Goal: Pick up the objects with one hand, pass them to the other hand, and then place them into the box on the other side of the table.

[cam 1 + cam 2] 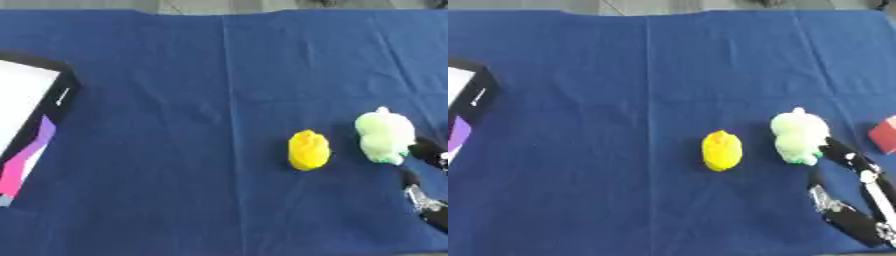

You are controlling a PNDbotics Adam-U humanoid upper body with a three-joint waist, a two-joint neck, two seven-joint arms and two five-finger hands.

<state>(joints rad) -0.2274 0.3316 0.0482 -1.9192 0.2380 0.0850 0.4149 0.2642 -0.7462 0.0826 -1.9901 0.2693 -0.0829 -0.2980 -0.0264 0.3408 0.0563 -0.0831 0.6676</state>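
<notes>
We see a yellow toy lying mid-right on the blue cloth, a pale green toy just right of it, box at left edge.

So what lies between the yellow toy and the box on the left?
Only bare blue cloth between the yellow toy and the box, clearest in the left eye view.

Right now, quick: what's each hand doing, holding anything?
Left hand: not in view.
Right hand: open, holding nothing; fingers spread beside the pale green toy, one fingertip at its lower edge.
</notes>
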